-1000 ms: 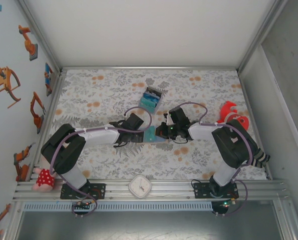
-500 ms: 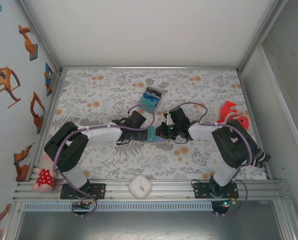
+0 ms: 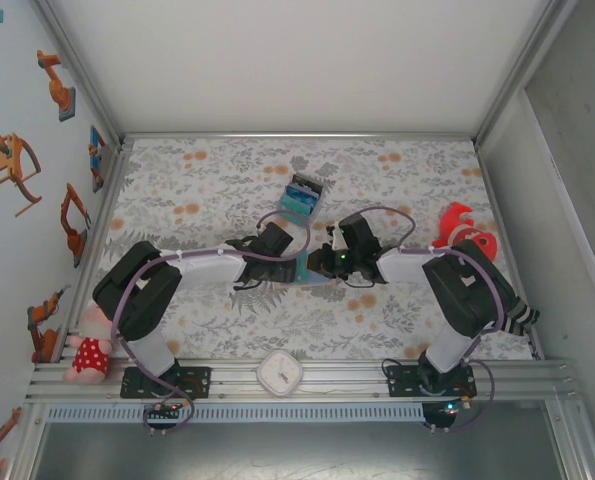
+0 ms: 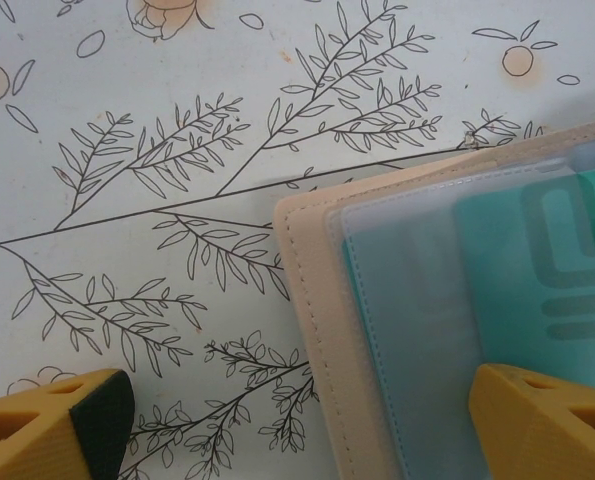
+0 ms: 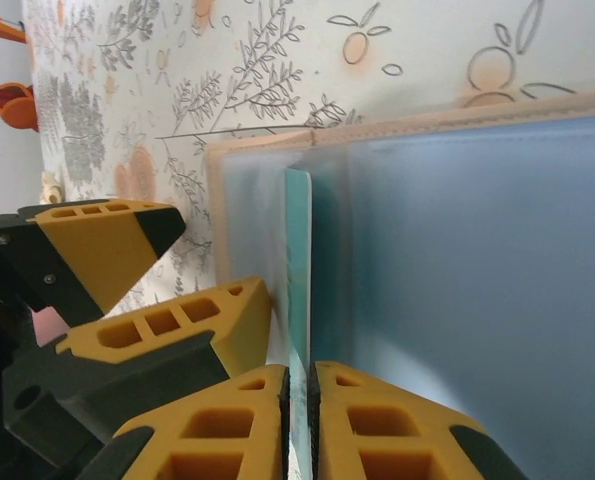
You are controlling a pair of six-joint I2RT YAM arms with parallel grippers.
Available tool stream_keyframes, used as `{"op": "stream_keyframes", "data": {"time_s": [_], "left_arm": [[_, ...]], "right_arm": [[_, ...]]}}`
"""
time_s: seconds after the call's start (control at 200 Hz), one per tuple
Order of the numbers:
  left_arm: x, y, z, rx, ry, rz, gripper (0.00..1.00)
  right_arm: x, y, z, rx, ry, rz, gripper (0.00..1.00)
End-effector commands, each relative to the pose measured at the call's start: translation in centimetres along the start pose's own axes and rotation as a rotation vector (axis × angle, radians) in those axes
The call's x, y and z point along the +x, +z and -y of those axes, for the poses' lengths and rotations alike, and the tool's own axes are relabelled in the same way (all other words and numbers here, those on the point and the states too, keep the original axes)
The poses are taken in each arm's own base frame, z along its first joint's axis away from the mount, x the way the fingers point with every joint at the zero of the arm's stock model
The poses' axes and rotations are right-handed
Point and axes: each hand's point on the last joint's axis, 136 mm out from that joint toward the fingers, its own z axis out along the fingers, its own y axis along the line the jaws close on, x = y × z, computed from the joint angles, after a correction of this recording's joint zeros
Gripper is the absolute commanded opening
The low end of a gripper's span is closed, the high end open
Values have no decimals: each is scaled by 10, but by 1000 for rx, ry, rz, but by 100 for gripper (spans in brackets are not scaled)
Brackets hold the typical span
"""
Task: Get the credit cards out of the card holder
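One thin teal card [image 5: 297, 250] sits pinched between right fingers [image 5: 377, 420]; spread left fingers [image 4: 542, 420] have just arrived to pin the tan leather card holder [image 4: 302, 290].

Cloth [image 3: 192, 185]: white, printed with grey leaf sprays and orange blossoms; covers the table.
Block [image 3: 300, 197]: teal and black, lying tilted on the cloth, far of centre.
Clock [image 3: 278, 372]: white, rounded, face up on the near rail [image 3: 357, 378], about mid-width.
Red item [image 3: 466, 229]: curved plastic pieces, at the cloth's right side; kind unclear.
Plush [image 3: 86, 352]: red with white dots, near-left corner, beside the rail's left end.
Stickers [image 3: 15, 160]: orange robot-arm drawings on the left wall.
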Motion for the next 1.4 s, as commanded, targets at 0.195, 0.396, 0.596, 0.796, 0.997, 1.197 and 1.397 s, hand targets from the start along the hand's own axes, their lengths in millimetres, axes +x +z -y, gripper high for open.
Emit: {"op": "stream_keyframes", "data": {"time_s": [0.195, 0.396, 0.596, 0.796, 0.997, 1.197, 1.397], "left_arm": [[12, 5, -3, -15, 29, -46, 88], [11, 5, -5, -21, 25, -41, 88], [6, 3, -12, -26, 19, -12, 88], [-3, 0, -18, -32, 42, 23, 88], [-26, -12, -16, -8, 69, 98, 89], [-46, -42, -17, 27, 47, 191, 90], [-53, -72, -33, 8, -51, 281, 93]], "right_arm": [[-4, 13, -1, -71, 21, -6, 18], [-5, 12, 6, -28, 16, 8, 7], [-8, -10, 21, 119, -12, 62, 0], [-15, -43, 10, 189, -91, 124, 0], [-31, -76, -12, 257, -242, 191, 0], [-58, -96, -36, 382, -476, 166, 0], [-95, -91, -63, 434, -694, 135, 0]]}}
